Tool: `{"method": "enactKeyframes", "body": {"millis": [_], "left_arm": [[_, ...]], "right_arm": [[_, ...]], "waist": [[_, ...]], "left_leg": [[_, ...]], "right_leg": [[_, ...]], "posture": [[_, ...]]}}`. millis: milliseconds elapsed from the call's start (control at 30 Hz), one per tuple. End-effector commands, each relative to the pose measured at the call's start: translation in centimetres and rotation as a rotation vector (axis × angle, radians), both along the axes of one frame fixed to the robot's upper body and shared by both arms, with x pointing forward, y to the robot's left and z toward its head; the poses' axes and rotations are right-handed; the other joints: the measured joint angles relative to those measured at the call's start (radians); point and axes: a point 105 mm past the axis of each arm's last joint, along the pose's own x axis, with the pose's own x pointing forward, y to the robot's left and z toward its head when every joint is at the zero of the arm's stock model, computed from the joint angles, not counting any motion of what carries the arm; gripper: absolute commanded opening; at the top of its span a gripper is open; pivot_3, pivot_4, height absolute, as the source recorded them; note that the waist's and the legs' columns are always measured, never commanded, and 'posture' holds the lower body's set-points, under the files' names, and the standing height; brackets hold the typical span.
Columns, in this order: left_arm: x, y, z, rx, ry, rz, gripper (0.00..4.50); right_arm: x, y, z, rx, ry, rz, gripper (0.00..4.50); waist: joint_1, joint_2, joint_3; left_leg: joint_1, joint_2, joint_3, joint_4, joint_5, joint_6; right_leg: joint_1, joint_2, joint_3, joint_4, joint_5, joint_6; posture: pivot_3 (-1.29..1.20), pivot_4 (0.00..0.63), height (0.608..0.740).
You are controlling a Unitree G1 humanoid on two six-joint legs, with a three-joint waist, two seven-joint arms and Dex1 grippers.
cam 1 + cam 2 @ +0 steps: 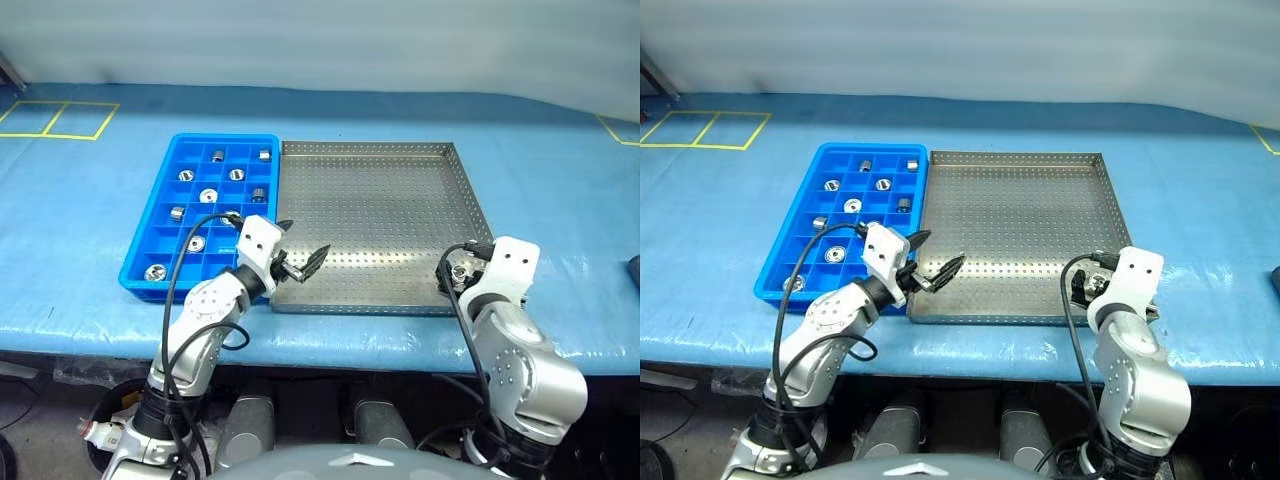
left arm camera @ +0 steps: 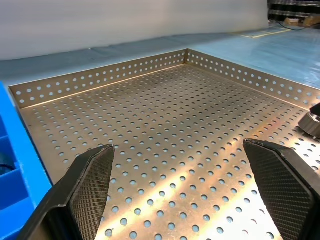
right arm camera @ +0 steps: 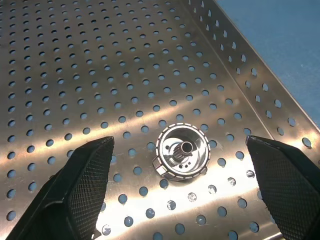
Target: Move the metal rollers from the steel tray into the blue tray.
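Step in hand: pickup of last roller (image 3: 181, 151), upright on steel tray (image 1: 380, 160) floor, near right corner. Right claw (image 3: 181, 192) wide, empty, straddling it. Left claw (image 2: 182, 187) wide, empty. Blue tray (image 1: 150, 240) holding other rollers. Next, likely: lower, close.

blue tray (image 1: 146, 238) sits left of steel tray (image 1: 372, 215), edges touching. Most metal rollers (image 1: 208, 196) lie in separate blue tray compartments. One roller (image 3: 181, 151) lies on steel tray floor, near-right corner. Left gripper (image 1: 296, 250) over steel tray's near-left corner, right gripper (image 1: 458, 275) over that roller.
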Motion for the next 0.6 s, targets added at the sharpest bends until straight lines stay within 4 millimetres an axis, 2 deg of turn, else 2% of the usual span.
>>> {"method": "enactKeyframes", "body": {"millis": [33,200,433,500,600], "left_arm": [[-1.8,-1.3,0.7,0.001,-0.014,-0.149,4.5],[-3.5,-2.2,0.2,0.039,-0.004,-0.26,4.5],[-3.1,-2.1,0.3,0.038,-0.03,-0.215,4.5],[-3.1,-2.1,0.4,0.033,-0.031,-0.214,4.5],[-3.0,-2.2,0.4,0.036,-0.036,-0.213,4.5]], "right_arm": [[0.2,-0.5,0.5,-0.02,-0.039,-0.028,4.47],[0.8,-0.6,0.1,-0.026,-0.034,-0.036,4.47],[2.5,-0.1,-0.5,0.003,-0.035,-0.032,4.47],[2.7,0.0,-0.6,0.012,-0.039,-0.042,4.09],[2.9,0.3,-0.8,0.013,-0.036,-0.035,3.29]], "waist": [[0.0,0.0,0.0],[0.0,0.0,0.0],[0.001,0.0,0.0],[0.001,0.0,0.0],[0.002,0.0,0.0]], "left_leg": [[0.0,0.0,0.0,0.0,0.0,0.0],[0.0,0.0,0.0,0.0,0.0,0.0],[0.0,0.0,0.0,0.0,0.0,0.0],[0.0,0.0,0.001,0.0,0.0,0.0],[0.0,0.0,0.001,0.0,0.0,0.0]], "right_leg": [[0.0,0.0,0.0,0.0,0.0,0.0],[0.0,0.0,0.0,0.0,0.0,0.0],[0.0,0.0,0.001,0.0,0.0,0.0],[0.0,0.0,0.001,0.0,0.0,0.0],[0.0,0.0,0.001,0.0,0.0,0.0]], "posture": [[0.11,0.15,0.74],[0.12,0.15,0.74],[0.12,0.15,0.74],[0.12,0.15,0.74],[0.14,0.15,0.74]]}}
